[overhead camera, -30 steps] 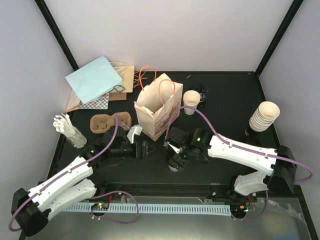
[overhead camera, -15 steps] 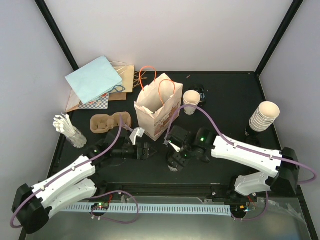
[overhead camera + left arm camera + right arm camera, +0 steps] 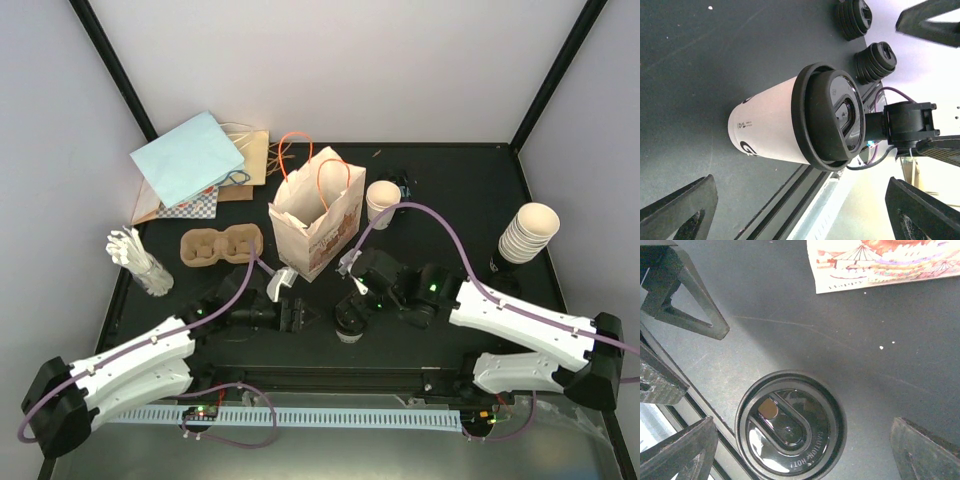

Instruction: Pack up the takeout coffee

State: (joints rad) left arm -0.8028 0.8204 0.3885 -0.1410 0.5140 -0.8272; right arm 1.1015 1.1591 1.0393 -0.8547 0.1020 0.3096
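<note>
The lidded coffee cup (image 3: 349,333) sat upright on the desk (image 3: 450,200), lower centre of the overhead view, so basically nothing was packed yet, and the pulp tray (image 3: 222,244) at middle left looked empty. The right gripper (image 3: 350,312) hung wide over its lid and the left gripper (image 3: 304,316) sat wide just beside it, both holding nothing.

Each arm's long links are cased in glossy white plastic shells (image 3: 130,355), joined by matte black joint housings (image 3: 385,285) and mounted on rounded black bases (image 3: 55,415). A thin purple cable (image 3: 440,215) loops along each arm. Small green indicator lights (image 3: 433,291) glow on the housings. The left gripper (image 3: 298,316) and right gripper (image 3: 350,315) have black, open triangular-frame fingers (image 3: 682,207).
</note>
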